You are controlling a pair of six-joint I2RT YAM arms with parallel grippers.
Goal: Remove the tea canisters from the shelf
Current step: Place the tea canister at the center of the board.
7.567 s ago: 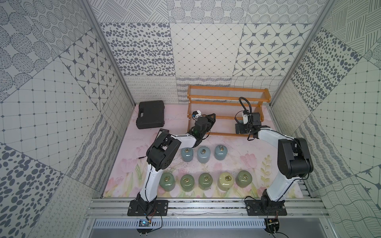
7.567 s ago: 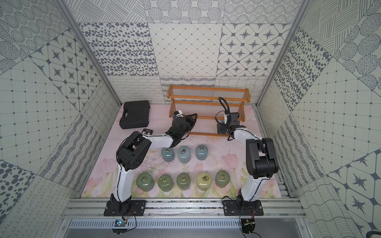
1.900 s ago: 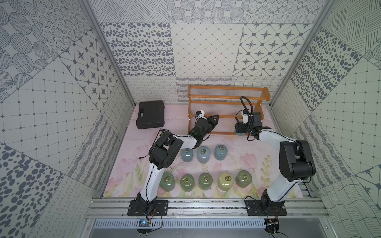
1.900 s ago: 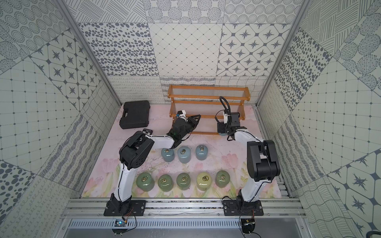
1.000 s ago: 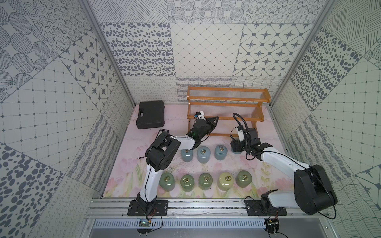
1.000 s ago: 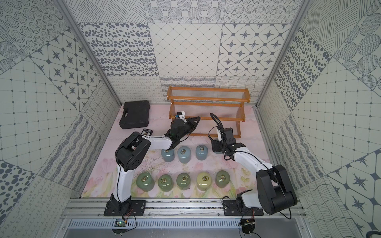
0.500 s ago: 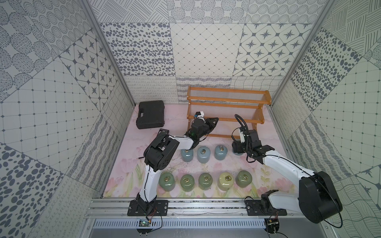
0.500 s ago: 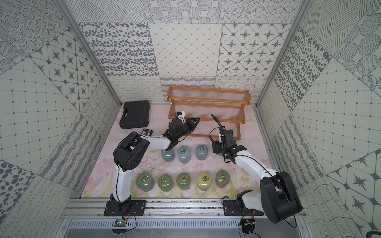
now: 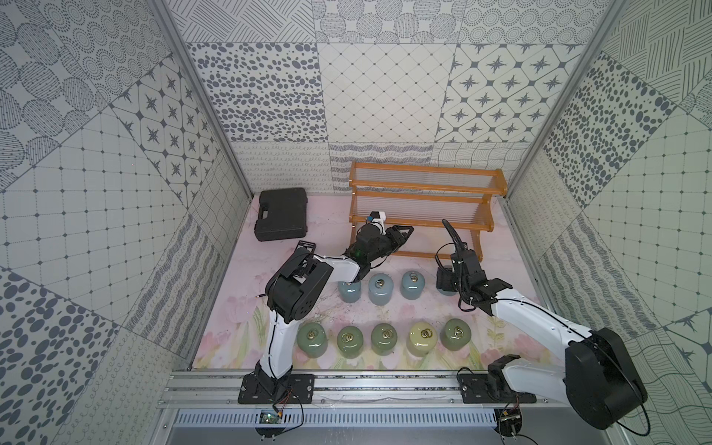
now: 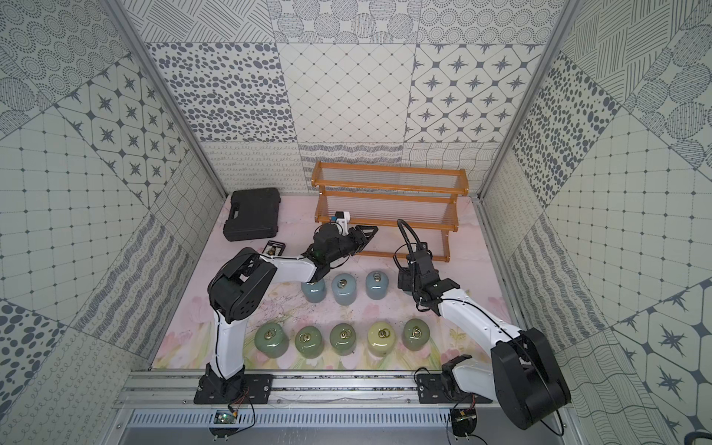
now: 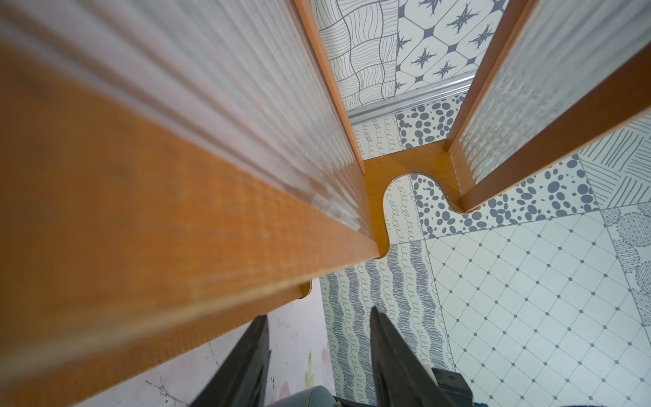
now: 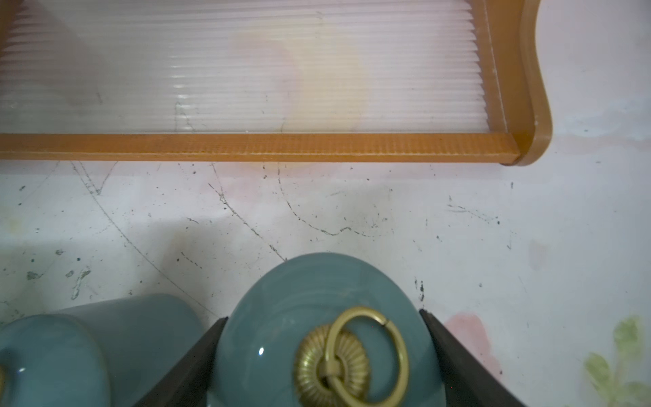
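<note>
**Tea canisters lined up on table, wooden shelf bare**

Canisters stand in two rows on the table (image 9: pixel 327 231), which is covered by a pale pink floral mat. The right wrist view shows the mat scuffed with dark marks.

The right claw (image 12: pixel 322 317) pinches a pale blue glossy lidded tea canister (image 12: pixel 281 334) by the sides of its domed lid, with the brass ring handle between the fingers. This canister is at the right end of the far row, just in front of the shelf's lowest tier. That spot likely puts it in line with its three pale blue neighbours (image 9: pixel 380 293). Whether its base touches the table cannot be told.

The near row holds four sage green canisters (image 9: pixel 312 339) and one cream canister (image 9: pixel 423 338). They are spaced apart, probably so a claw can fit around each.

The stepped three-tier shelf of orange-brown wood with thin pale slats (image 9: pixel 424 187) stands at the far side against the wall. No canister shows on any tier in both top views, so the task looks almost done.

The left claw (image 11: pixel 318 315) hovers by the left part of the lowest tier, fingers spread, holding nothing.

A black plastic case (image 9: pixel 283 214) lies far left, well apart from the rows. Grey-and-white patterned wall panels (image 9: pixel 385 88) enclose the table on three sides. A metal rail (image 9: pixel 385 379) carrying both arm bases runs along the near edge.
</note>
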